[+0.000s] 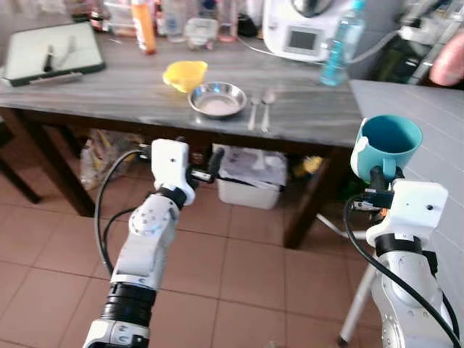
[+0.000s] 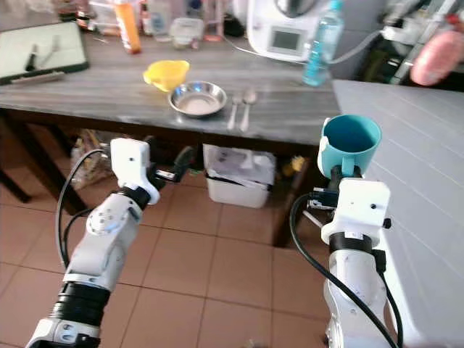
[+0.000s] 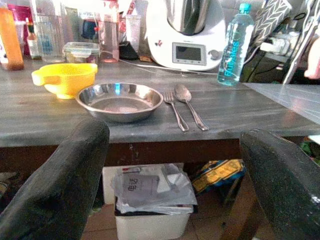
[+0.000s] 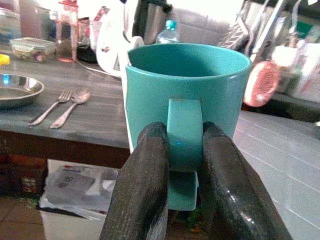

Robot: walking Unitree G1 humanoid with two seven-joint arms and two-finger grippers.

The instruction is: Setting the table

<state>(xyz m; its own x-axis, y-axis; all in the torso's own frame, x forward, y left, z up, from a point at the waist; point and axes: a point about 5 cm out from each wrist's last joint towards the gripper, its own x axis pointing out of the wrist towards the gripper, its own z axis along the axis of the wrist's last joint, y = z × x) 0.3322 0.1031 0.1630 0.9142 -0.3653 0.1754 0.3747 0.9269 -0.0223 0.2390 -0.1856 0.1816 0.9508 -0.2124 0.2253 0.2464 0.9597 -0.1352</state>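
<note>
The right claw (image 1: 378, 176) grips a teal mug (image 1: 387, 146) by its handle at the frame's right, upright, with the desk (image 1: 304, 109) and its bowl (image 1: 217, 99), fork (image 1: 253, 112) and spoon (image 1: 267, 109) up and left of it (the left claw (image 1: 210, 165), nearer them, gapes empty).

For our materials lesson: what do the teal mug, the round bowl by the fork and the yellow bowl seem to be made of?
Teal mug: probably plastic, thin-walled with a soft sheen.
Round bowl: metal, likely stainless steel, with bright mirror-like reflections.
Yellow bowl: apparently plastic, opaque, evenly coloured and matte.
</note>
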